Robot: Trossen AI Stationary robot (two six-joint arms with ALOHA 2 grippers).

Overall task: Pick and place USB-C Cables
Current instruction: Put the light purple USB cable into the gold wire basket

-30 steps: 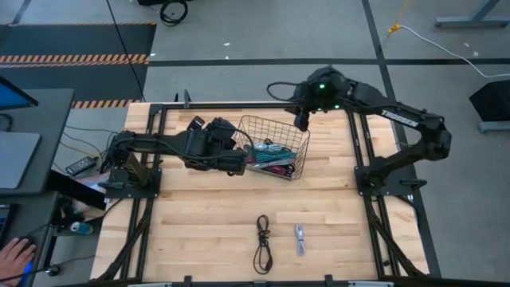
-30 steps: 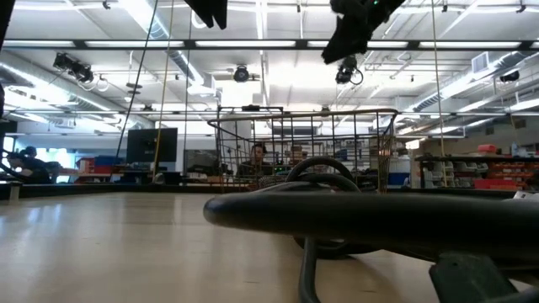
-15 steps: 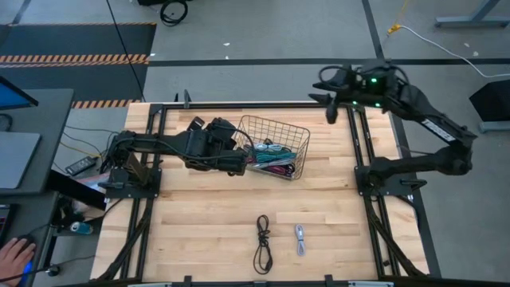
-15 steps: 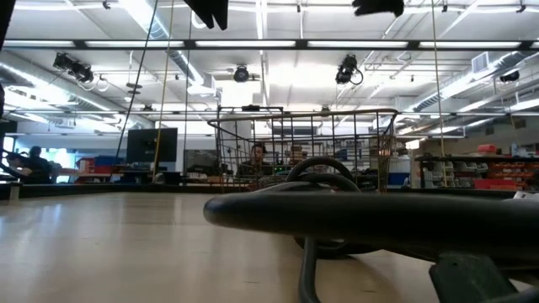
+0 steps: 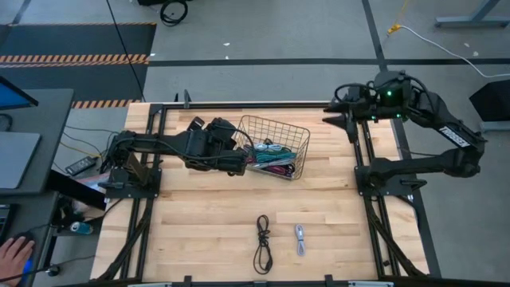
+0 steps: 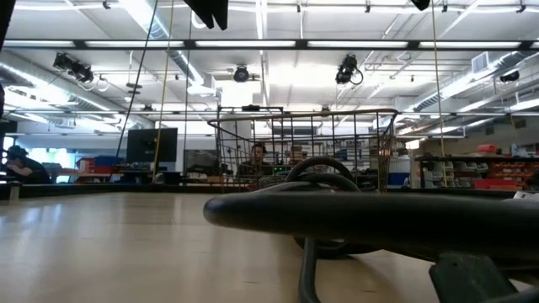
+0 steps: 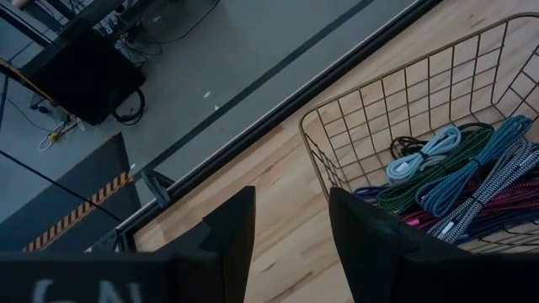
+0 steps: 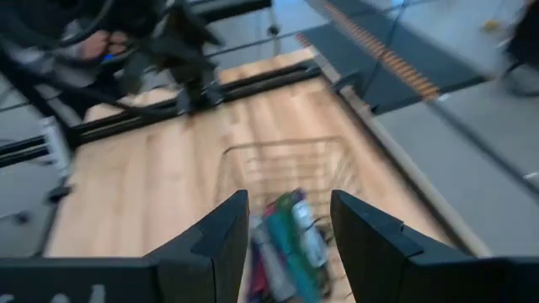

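Your left gripper (image 5: 236, 156) sat at the basket's (image 5: 296, 132) 9 o'clock rim, fingers (image 7: 232, 231) parted by a narrow gap with nothing between them, so it was the nearer tool by far. From it, the heap of USB-C Cables (image 5: 269, 157) lay toward 3 o'clock, just inside the wire wall — the relation the next reach looked to turn on. In the left wrist view the bundles (image 7: 459, 181) lay side by side: pale blue-grey, green, teal, purple and magenta braids, folded into short hanks with their long axes running roughly the same way across the basket floor. Toward 6 o'clock on the table (image 5: 207, 215), two more already lay well apart from the basket — a black cable (image 5: 262, 243) stretched lengthwise and a pale blue-grey one (image 5: 300, 237) just beside it. Your right gripper (image 5: 347, 119) hung off the basket's 2 o'clock corner, near the table's far edge, fingers (image 8: 221, 238) spread with nothing held.
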